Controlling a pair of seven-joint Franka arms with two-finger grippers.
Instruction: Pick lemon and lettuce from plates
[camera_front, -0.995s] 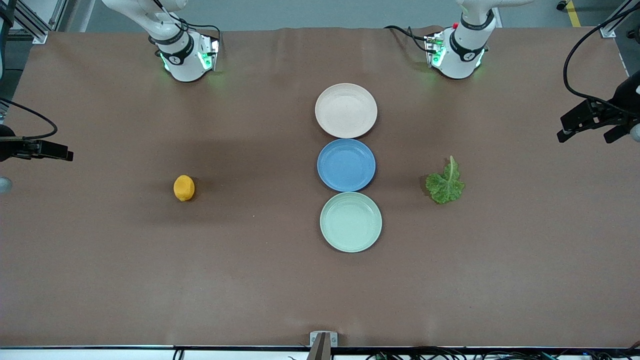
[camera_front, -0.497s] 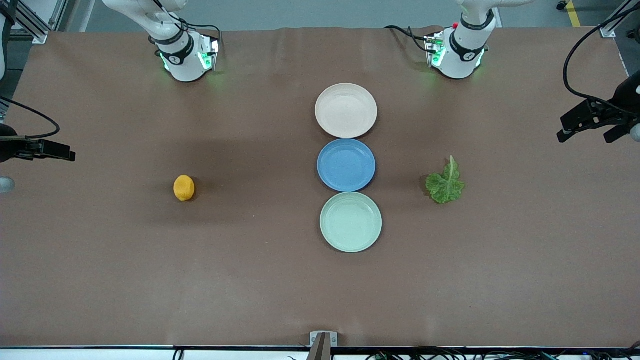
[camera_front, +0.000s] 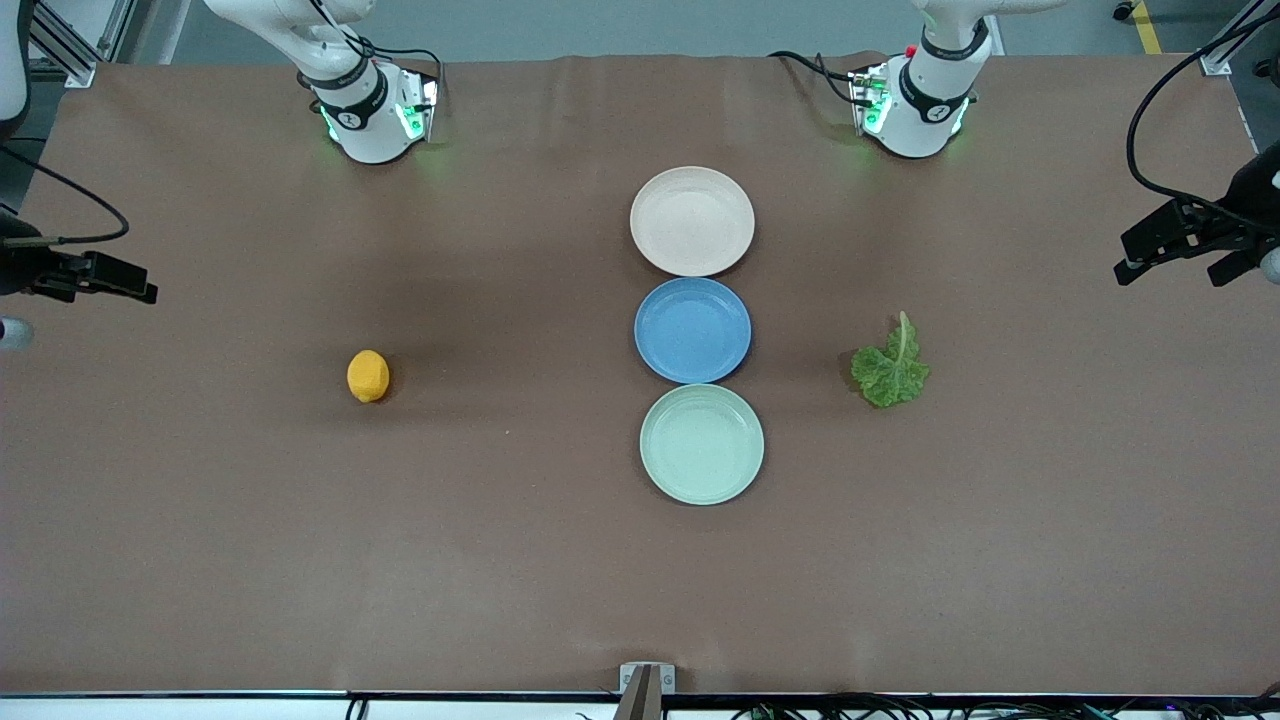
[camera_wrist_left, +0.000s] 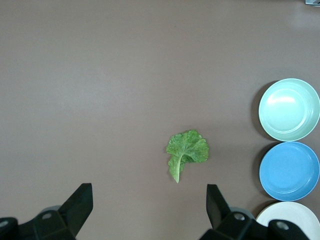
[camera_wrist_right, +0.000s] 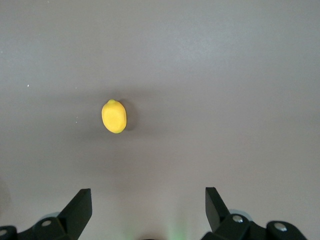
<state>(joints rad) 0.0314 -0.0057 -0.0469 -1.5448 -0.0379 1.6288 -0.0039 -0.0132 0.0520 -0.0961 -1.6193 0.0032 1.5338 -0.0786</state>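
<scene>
Front view shows the small oval yellow-orange lemon (camera_front: 368, 376) lying on the bare brown surface (camera_front: 500, 560) toward the right arm's end, well apart from every plate. The crinkly green lettuce leaf with a pale rib (camera_front: 890, 367) lies on the surface toward the left arm's end, near the blue round plate (camera_front: 692, 330) but not on it. The beige-pink round matte plate (camera_front: 692, 221), the blue one and the pale mint green round plate (camera_front: 702, 444) stand in a row down the middle, each just beside the next, all three holding nothing.

The right gripper (camera_wrist_right: 148, 204) hangs high near its end of the surface with its fingers spread wide and nothing between them; the lemon (camera_wrist_right: 114, 116) sits some way off from it. The left gripper (camera_wrist_left: 149, 200) hangs high likewise, fingers spread and holding nothing, with the lettuce (camera_wrist_left: 186, 150) some way off.

Risks as I judge them: the rounded lemon could roll off under an off-centre pinch, and the thin, flat leaf could slip through or tear if the fingers close on its edge.
</scene>
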